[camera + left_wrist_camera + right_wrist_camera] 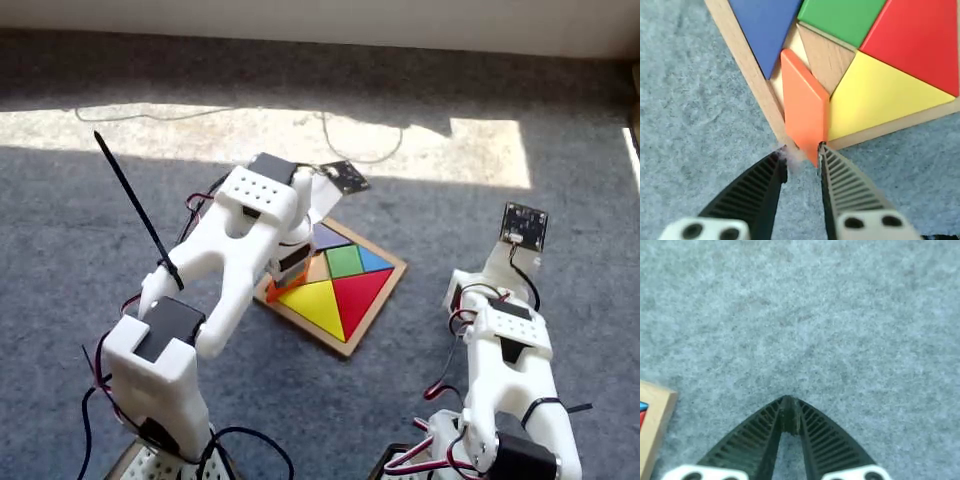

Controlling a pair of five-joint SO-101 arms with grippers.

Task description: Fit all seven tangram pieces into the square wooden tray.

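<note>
The square wooden tray [346, 346] lies on the grey carpet, holding the yellow [320, 300], red [362, 290], green [343, 260] and blue [328, 236] pieces. In the left wrist view an orange parallelogram [805, 112] lies tilted across the tray rim [747, 70], its far end beside a wood-coloured triangle [827, 60] and the yellow piece [880, 95]. My left gripper [801, 152] is part open at the orange piece's near corner, just outside the rim. My right gripper [789, 412] is shut with nothing in it, over bare carpet, with a tray corner [652, 430] off to one side.
The right arm [505, 350] stands folded to the right of the tray. A thin cable [350, 150] runs over the sunlit carpet behind the tray. A black rod [135, 205] sticks up from the left arm.
</note>
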